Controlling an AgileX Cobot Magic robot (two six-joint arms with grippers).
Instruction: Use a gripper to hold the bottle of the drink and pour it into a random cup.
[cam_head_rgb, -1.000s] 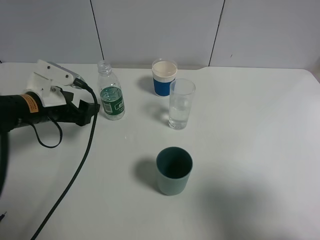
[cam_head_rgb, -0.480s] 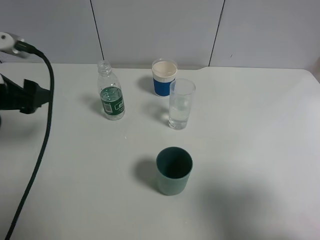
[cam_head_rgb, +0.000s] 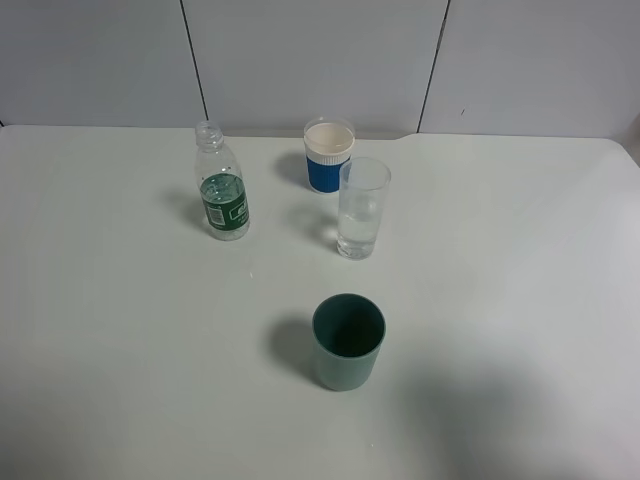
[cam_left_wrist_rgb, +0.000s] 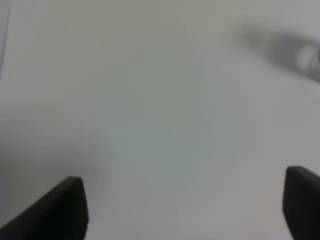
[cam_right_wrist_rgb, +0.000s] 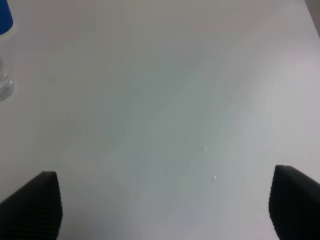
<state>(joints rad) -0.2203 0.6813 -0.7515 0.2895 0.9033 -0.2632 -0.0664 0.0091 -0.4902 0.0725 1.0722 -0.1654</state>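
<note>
The bottle (cam_head_rgb: 222, 195) stands upright and uncapped at the back left of the white table (cam_head_rgb: 150, 350), with clear drink low inside its green label band. The tall clear cup (cam_head_rgb: 361, 208) stands to its right and holds clear liquid. No arm shows in the exterior high view. My left gripper (cam_left_wrist_rgb: 185, 210) is open and empty, its two dark fingertips wide apart over bare table. My right gripper (cam_right_wrist_rgb: 165, 207) is open and empty too. The clear cup's base (cam_right_wrist_rgb: 4, 82) shows at the edge of the right wrist view.
A blue cup with a white rim (cam_head_rgb: 329, 155) stands just behind the clear cup. An opaque teal cup (cam_head_rgb: 348, 340) stands alone nearer the front. A grey panelled wall (cam_head_rgb: 320, 60) runs behind the table. A blurred shape (cam_left_wrist_rgb: 310, 57) sits at the edge of the left wrist view.
The left arm has pulled back from beside the bottle to the left and has left the exterior high view. The bottle and cups have not moved.
</note>
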